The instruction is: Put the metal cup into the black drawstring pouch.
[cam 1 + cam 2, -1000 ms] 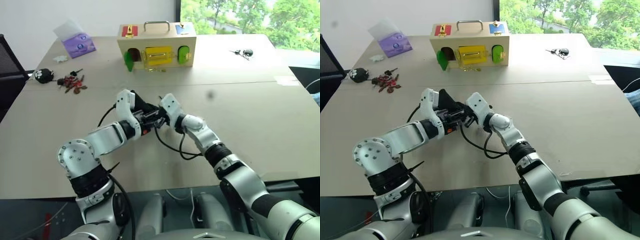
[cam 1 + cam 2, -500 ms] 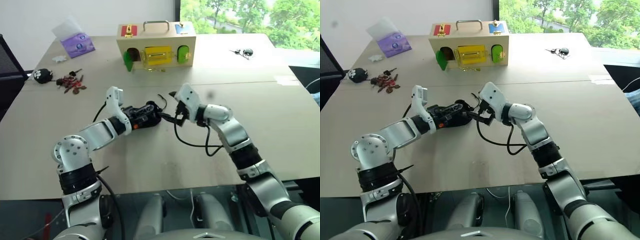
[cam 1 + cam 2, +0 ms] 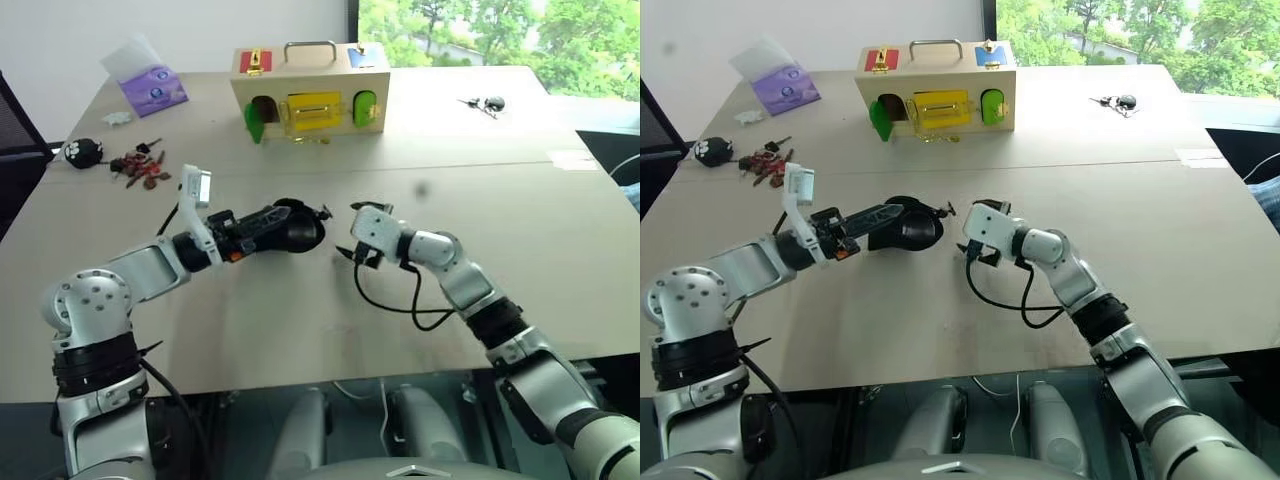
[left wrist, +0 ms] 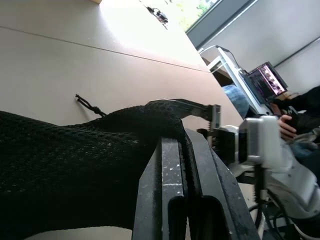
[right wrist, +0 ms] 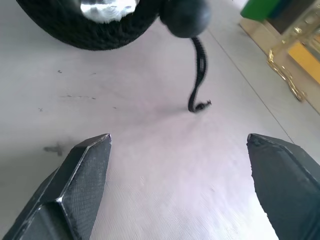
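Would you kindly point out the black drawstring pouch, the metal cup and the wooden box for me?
black drawstring pouch (image 3: pixel 295 231), left eye view, on its bulging fabric side.
metal cup (image 5: pixel 107 8), right wrist view, on the silvery part inside the pouch's mouth.
wooden box (image 3: pixel 312 72), left eye view, on its top.

A second ago both tools meet at the black drawstring pouch (image 3: pixel 290 228) in mid-table. Now the right tool (image 3: pixel 352 249) is off the pouch with its fingers spread wide, apart to the right. The left tool (image 3: pixel 262 217), clamped on the pouch fabric, is farther left, and the pouch lies in about its earlier spot.
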Controlling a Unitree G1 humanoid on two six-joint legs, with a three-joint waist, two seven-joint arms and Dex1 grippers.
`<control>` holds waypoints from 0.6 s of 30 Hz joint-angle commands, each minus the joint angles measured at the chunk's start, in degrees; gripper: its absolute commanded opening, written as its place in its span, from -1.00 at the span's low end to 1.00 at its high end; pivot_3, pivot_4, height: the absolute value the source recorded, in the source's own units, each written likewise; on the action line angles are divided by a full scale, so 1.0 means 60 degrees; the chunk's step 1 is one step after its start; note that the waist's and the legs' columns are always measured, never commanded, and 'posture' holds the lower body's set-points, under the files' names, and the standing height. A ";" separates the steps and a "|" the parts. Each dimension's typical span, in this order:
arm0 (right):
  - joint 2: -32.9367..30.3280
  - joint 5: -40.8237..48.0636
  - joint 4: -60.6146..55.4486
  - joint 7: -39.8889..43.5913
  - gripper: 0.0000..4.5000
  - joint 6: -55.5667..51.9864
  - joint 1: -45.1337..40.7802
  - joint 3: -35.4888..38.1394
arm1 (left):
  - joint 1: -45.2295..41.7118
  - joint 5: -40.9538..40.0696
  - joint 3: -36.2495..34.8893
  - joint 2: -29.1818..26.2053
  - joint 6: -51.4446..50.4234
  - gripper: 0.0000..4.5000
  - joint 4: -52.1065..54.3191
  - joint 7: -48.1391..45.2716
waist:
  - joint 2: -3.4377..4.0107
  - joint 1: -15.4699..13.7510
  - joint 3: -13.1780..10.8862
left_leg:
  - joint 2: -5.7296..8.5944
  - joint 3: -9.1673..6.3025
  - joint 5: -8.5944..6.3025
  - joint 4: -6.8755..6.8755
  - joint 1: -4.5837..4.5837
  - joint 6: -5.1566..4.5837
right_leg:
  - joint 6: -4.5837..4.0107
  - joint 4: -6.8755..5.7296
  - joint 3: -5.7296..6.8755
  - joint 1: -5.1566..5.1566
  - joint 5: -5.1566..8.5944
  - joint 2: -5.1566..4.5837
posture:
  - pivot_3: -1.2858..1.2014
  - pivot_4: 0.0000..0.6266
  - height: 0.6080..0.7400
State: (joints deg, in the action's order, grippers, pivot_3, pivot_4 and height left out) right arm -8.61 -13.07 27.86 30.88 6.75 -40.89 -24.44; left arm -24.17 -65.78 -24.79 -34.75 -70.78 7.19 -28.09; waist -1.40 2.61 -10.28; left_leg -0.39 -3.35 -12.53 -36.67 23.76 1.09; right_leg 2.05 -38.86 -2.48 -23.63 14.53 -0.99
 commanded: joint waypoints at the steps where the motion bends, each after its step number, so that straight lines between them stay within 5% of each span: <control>1: 0.0760 -0.0336 0.1447 -0.1130 0.95 0.1170 -0.0608 -0.0006 | 0.0213 -0.0488 -0.0242 -0.0211 -0.0012 -1.00 0.0528 -0.0189 | -0.0001 0.0008 0.0000 | -0.0001 -0.0006 0.0000 0.0000 0.0000 0.0000 | 0.0000 0.0000 -0.0002 0.0000 0.0000 0.0000 | 0.03 -0.52 1.00; 2: 0.1064 -0.0409 0.2043 -0.1582 0.95 0.1458 -0.0757 0.0052 | 0.0329 -0.0654 -0.0337 -0.0244 -0.0081 -1.00 0.0681 -0.0089 | -0.0001 0.0005 0.0000 | -0.0002 -0.0010 0.0001 0.0000 -0.0002 0.0001 | 0.0000 -0.0001 -0.0004 0.0000 0.0000 -0.0001 | 0.03 -0.52 1.00; 4: 0.1398 -0.0531 0.2911 -0.2047 0.61 0.2084 -0.0996 0.0099 | 0.0544 -0.0898 -0.0472 -0.0371 -0.0152 -1.00 0.0924 0.0067 | -0.0001 0.0017 -0.0001 | -0.0007 -0.0019 0.0001 0.0003 -0.0003 0.0002 | -0.0001 -0.0001 -0.0005 -0.0001 0.0000 0.0000 | 0.03 -0.52 1.00; 9: 0.1693 -0.0450 0.3860 -0.2809 -0.49 0.2951 -0.1270 0.0470 | 0.1100 -0.1561 -0.0951 -0.0657 -0.0144 -1.00 0.1339 0.0527 | -0.0002 -0.0049 -0.0001 | -0.0014 -0.0033 0.0001 0.0006 0.0004 0.0001 | -0.0001 0.0006 0.0002 -0.0001 0.0000 -0.0009 | 0.03 -0.52 1.00; 11: 0.1676 -0.0410 0.3940 -0.2902 -0.66 0.3127 -0.1304 0.0550 | 0.1351 -0.1748 -0.1106 -0.0673 -0.0060 -1.00 0.1529 0.0740 | -0.0002 -0.0040 0.0000 | -0.0012 -0.0033 0.0001 0.0006 0.0004 0.0001 | -0.0001 0.0006 0.0001 0.0000 0.0000 -0.0014 | 0.03 -0.52 1.00; 12: 0.1647 -0.0417 0.3944 -0.2957 -0.93 0.3184 -0.1338 0.0595 | 0.1455 -0.1842 -0.1174 -0.0649 -0.0008 -1.00 0.1625 0.0849 | -0.0002 -0.0034 -0.0001 | -0.0009 -0.0032 0.0000 0.0005 0.0000 0.0000 | -0.0001 0.0005 -0.0001 0.0001 0.0000 -0.0015 | 0.03 -0.52 1.00; 18: 0.1176 -0.0405 0.3554 -0.2879 -0.93 0.3470 -0.1436 0.0898 | 0.2035 -0.2514 -0.1307 -0.0369 0.0560 -1.00 0.2053 0.1451 | -0.0002 -0.0024 -0.0001 | -0.0015 -0.0032 -0.0002 0.0007 -0.0003 -0.0004 | -0.0002 0.0001 -0.0001 0.0000 0.0000 -0.0008 | 0.03 -0.52 1.00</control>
State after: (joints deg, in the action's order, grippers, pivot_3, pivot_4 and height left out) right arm -1.46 -15.95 52.04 13.95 25.73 -48.30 -20.15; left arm -12.31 -78.45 -31.02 -36.97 -69.25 17.16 -20.00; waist -1.41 2.47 -10.28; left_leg -0.48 -3.54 -12.54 -36.63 23.75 1.07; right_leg 2.04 -38.85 -2.48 -23.63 14.53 -1.03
